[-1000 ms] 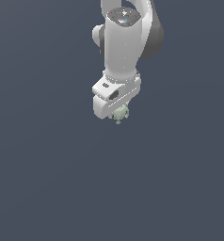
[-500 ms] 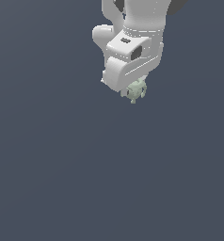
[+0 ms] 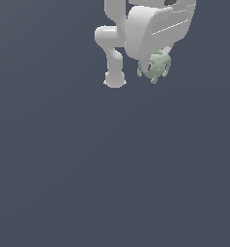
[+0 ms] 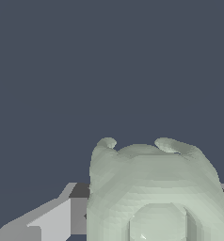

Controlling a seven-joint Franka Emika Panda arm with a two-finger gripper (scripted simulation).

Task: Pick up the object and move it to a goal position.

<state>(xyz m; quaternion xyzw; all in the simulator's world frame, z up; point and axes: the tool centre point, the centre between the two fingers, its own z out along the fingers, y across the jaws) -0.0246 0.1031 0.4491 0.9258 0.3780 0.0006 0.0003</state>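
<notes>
Jaws clamped on the object (image 3: 154, 66), a pale grey-green lumpy thing with short stubby legs; it hangs from the underside of the white gripper (image 3: 158, 58), near the top of the exterior view and towards that view's right. Legs splay out below and to the sides of the lump. In the wrist view the object (image 4: 154, 188) fills the near field, two rounded stubs poking up along its far edge and a flat octagonal facet facing the camera; a grey finger (image 4: 43, 221) shows beside it, touching its flank. No writing, brand or label readable on arm or object. The surface (image 3: 112, 169) is a flat, even dark slate-blue, with no edge, wall or room visible. Only the exterior view shows the white arm links (image 3: 114, 48).
</notes>
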